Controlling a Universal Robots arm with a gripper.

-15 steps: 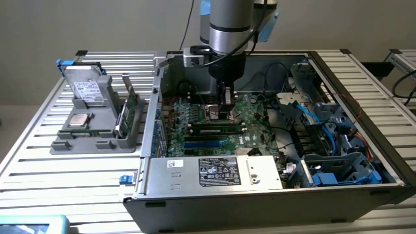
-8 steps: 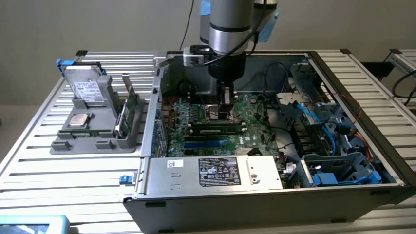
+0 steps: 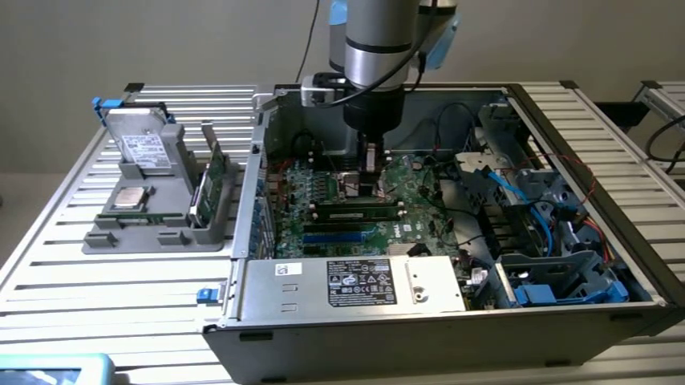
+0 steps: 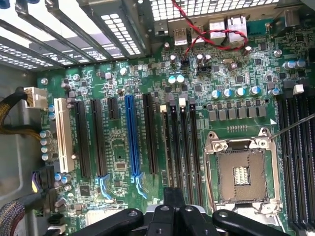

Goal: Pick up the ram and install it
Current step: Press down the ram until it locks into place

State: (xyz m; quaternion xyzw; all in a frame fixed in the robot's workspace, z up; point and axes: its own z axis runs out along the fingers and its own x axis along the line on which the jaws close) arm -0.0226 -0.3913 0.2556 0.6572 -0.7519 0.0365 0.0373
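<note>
The ram, a slim dark stick with a small pale label, sits along a black slot of the green motherboard inside the open computer case. My gripper hangs just above the board, a little behind the ram and apart from it, over the processor socket area. Its fingers are shut with nothing between them. In the wrist view the dark fingertips are closed together above a row of black memory slots, beside the silver processor socket.
A grey tray with a drive and green cards standing on edge lies outside the case at the exterior view's left. A power supply fills the case's near side. Cables and drive bays crowd the exterior view's right.
</note>
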